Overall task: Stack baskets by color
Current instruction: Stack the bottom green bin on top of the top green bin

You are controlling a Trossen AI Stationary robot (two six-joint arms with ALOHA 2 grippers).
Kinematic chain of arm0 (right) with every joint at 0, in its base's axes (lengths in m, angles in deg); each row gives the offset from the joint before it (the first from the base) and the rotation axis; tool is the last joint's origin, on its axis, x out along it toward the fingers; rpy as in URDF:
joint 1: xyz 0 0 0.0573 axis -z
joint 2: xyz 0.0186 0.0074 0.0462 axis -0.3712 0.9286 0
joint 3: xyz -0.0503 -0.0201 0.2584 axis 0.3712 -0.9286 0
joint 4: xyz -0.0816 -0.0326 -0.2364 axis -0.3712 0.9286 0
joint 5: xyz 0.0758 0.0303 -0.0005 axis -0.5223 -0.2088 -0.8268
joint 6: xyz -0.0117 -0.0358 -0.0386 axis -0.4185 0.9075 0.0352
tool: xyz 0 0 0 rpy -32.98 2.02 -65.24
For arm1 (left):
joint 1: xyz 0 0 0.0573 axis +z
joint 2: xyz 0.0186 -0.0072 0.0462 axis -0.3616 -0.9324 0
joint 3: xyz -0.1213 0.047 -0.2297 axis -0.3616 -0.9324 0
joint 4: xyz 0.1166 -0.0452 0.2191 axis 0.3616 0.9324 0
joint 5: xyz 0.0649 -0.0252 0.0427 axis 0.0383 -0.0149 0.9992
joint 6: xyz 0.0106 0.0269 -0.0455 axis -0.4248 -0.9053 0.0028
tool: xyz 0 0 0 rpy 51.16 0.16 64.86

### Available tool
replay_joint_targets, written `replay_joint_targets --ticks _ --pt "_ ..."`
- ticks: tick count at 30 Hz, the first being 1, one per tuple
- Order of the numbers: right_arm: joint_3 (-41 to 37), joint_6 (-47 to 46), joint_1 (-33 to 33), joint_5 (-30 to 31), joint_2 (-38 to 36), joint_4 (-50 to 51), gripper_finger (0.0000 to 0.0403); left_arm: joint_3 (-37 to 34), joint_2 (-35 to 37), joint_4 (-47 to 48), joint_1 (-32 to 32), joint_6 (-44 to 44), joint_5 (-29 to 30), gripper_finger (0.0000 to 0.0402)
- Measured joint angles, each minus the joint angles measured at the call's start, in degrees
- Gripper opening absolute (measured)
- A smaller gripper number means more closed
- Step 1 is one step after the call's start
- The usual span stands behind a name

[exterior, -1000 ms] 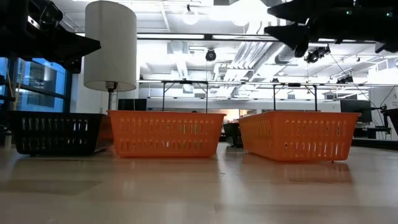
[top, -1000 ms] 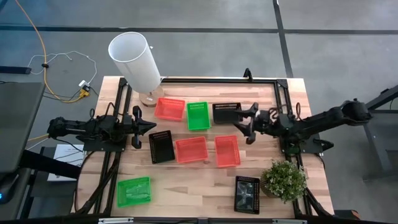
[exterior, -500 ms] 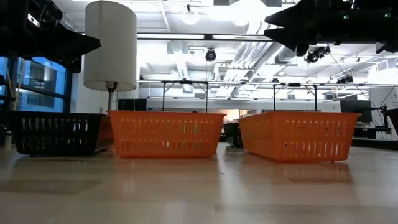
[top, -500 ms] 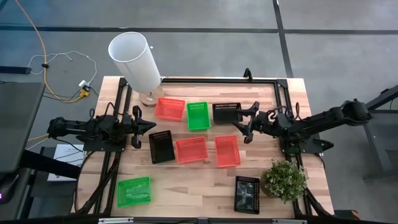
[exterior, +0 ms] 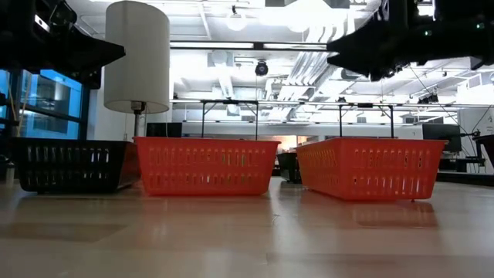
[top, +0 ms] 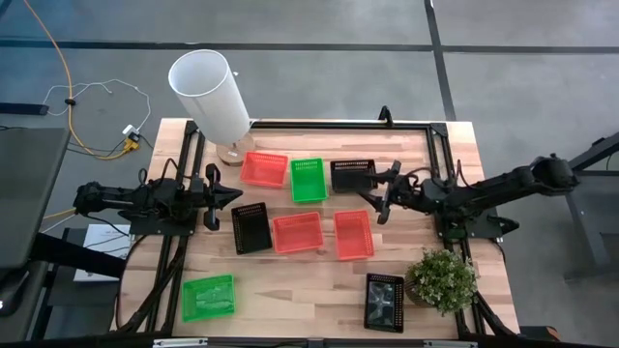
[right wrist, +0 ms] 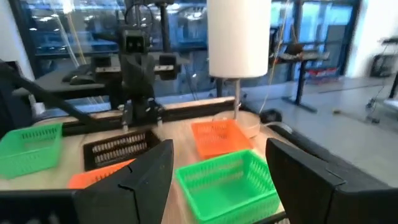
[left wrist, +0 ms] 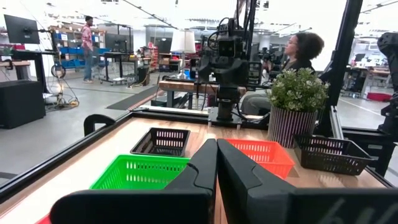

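Observation:
Several red, green and black baskets rest on their bottoms on the table. A red basket [top: 264, 168], a green one [top: 309, 180] and a black one [top: 352, 175] form the far row. A black [top: 251, 228] and two red baskets [top: 298, 232] [top: 353, 234] form the middle row. A green [top: 208, 298] and a black basket [top: 384, 302] lie near the front edge. My left gripper [top: 237, 197] is shut and empty at the left, above the table. My right gripper [top: 382, 196] hangs open and empty beside the far black basket, facing the green one [right wrist: 227, 180].
A tall white cylinder [top: 210, 94] on a stand rises at the far left corner. A potted plant [top: 443, 280] stands at the near right. A black frame [top: 338, 124] runs along the table's far edge. People show in the room beyond the table.
My right gripper has tipped at the wrist and rolled a little while staying open, its fingers lying more level now than before. The baskets and my left gripper have not moved.

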Motion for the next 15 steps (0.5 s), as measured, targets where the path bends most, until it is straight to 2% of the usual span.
replay_joint_targets --ticks 5,8,11,15 --pt "0.00 -1.39 2.70 -5.49 0.00 0.83 0.0241 0.00 0.00 0.08 -0.01 -0.01 0.09 0.0000" --pt "0.00 -3.00 4.01 -7.86 0.00 1.64 0.0220 0.02 0.00 0.09 0.00 -0.05 0.09 0.0000" --pt "0.00 -3.32 5.40 -7.72 0.00 2.91 0.0173 0.00 0.00 0.11 0.00 -0.84 0.11 0.0000" --pt "0.00 -3.19 7.05 -7.16 0.00 3.43 0.0069 0.01 -0.01 0.11 -0.01 -0.92 0.11 0.0000"
